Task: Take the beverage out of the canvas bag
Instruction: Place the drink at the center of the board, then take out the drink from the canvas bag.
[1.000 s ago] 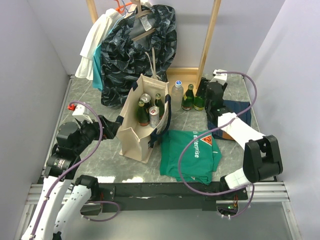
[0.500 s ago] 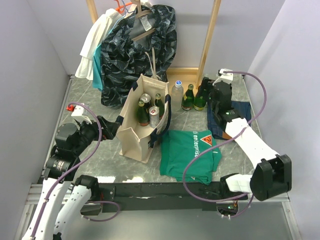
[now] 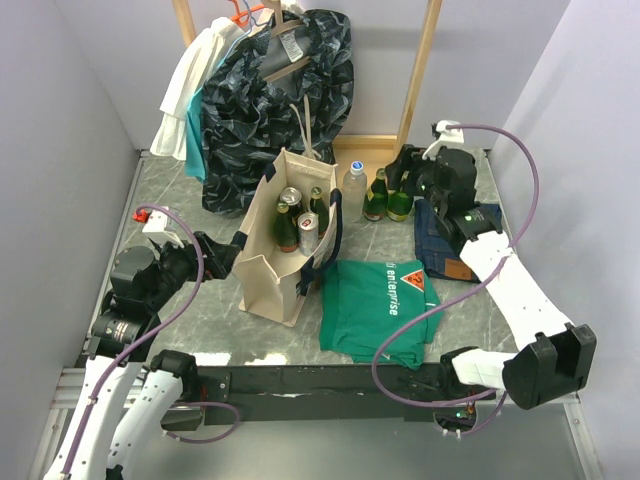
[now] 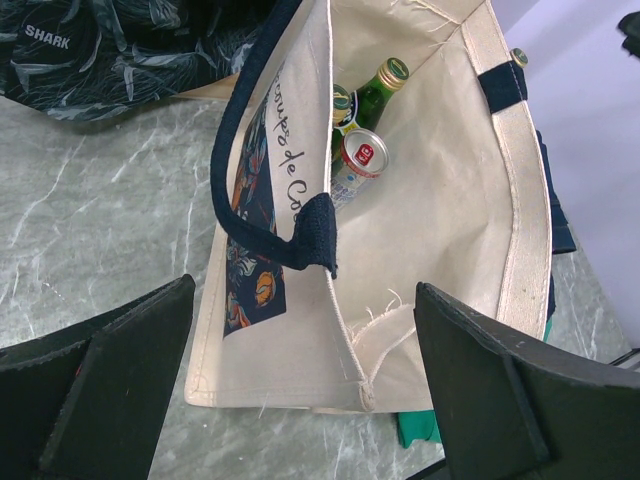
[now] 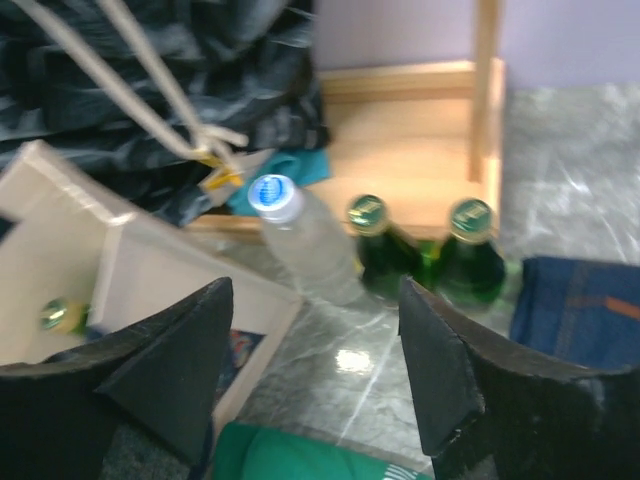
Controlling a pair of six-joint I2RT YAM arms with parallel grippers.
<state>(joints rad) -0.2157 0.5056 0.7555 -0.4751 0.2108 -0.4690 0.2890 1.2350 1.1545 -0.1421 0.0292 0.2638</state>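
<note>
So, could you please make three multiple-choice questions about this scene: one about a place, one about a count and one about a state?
1. Outside the canvas bag, the clear bottle stands:
A. on the green T-shirt
B. between the bag and two green bottles
C. on the folded jeans

2. How many drinks stand on the table outside the bag?
A. one
B. five
C. three

3. The right jaws are:
A. apart and empty, above the bottles
B. shut on a green bottle
C. down inside the bag

Answers:
1 B: the top view shows the clear bottle next to the bag's far corner, with the green pair on its other side.
2 C: there are one clear and two green bottles.
3 A: the right wrist view shows nothing between the jaws, and the bottles are below them.
</note>
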